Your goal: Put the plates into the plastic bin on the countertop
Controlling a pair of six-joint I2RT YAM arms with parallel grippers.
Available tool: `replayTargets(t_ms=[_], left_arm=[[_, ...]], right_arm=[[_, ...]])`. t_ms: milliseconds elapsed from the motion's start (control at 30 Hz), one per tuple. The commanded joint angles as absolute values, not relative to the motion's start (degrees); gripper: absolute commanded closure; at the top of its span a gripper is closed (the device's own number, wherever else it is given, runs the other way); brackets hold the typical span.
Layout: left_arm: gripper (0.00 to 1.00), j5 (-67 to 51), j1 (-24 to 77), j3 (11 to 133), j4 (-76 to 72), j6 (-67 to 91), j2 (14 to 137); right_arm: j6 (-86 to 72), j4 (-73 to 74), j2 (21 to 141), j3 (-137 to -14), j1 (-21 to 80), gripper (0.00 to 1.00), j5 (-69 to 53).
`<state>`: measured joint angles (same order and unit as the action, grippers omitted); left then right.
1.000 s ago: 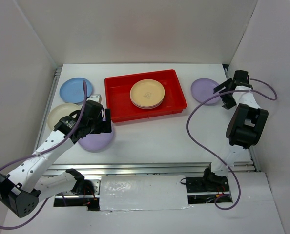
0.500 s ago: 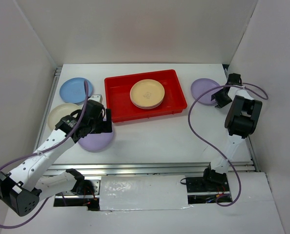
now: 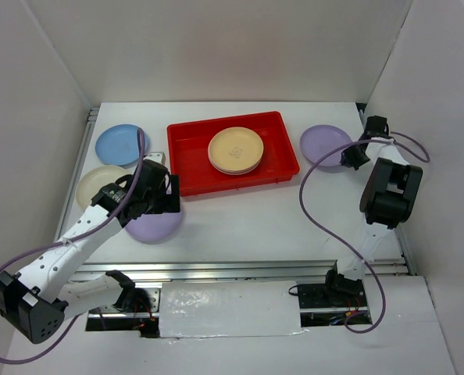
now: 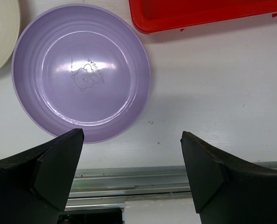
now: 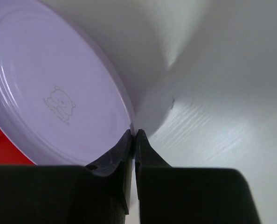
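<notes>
The red plastic bin (image 3: 187,160) lies at the back middle of the countertop (image 3: 248,223), holding a yellow plate (image 3: 236,148) stacked on another. Right of the bin a purple plate (image 3: 323,143) is pinched at its right rim by my right gripper (image 3: 351,158). In the right wrist view the gripper (image 5: 134,135) is shut on that plate (image 5: 45,93), which is tilted off the surface. My left gripper (image 4: 131,140) hangs open over the near right edge of a second purple plate (image 4: 82,70) (image 3: 155,225). A blue plate (image 3: 119,144) and a cream plate (image 3: 95,183) lie at the left.
A metal rail (image 3: 240,269) runs along the countertop's near edge, and white walls close in the left, back and right. The right arm's purple cable (image 3: 306,195) loops over the surface right of the bin. The bin's near left corner (image 4: 199,14) lies just beyond the left gripper.
My right gripper has gone from open to shut on the right purple plate's rim, and the plate has shifted slightly left. The left arm has barely moved.
</notes>
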<state>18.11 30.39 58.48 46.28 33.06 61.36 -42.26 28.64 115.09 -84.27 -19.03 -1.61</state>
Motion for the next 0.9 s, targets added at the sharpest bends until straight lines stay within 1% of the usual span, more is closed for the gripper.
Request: replayTargets(t_ms=[0,167,233,367,433,533,600,800,867], left_arm=[[0.01,18.28,30.15,58.89,45.7,32.25,61.87],[0.01,18.54,30.15,58.71,45.61,32.52,61.52],[0.01,18.63,30.06,58.8,45.53,32.43,61.7],[0.01,19.07,30.15,58.97,45.97,32.78,62.14],[0.01,19.77,30.15,58.97,46.14,32.96,62.14],[0.01,20.65,30.15,58.89,46.32,33.57,61.79],[0.01,20.92,30.15,58.89,46.32,33.75,61.7],[0.01,21.97,30.15,59.06,46.84,34.45,61.35],[0.01,22.32,30.15,58.97,46.85,34.63,61.17]], right_arm=[[-44.91,26.01,102.86,-85.95,-18.37,1.0,-0.18],[-42.19,33.3,100.98,-95.87,-13.89,1.0,3.95],[-41.05,34.45,100.99,-98.25,-12.14,1.0,3.52],[-37.36,37.51,103.53,-102.73,-6.52,1.0,-3.07],[-36.48,38.14,105.64,-104.58,-1.6,1.0,-6.3],[-36.47,37.54,108.28,-105.47,4.64,1.0,-8.96],[-37.17,37.53,110.65,-105.91,7.98,1.0,-8.44],[-37.97,37.53,114.87,-106.96,14.06,1.0,-4.93],[-38.4,37.44,115.66,-106.96,15.2,0.98,-4.49]])
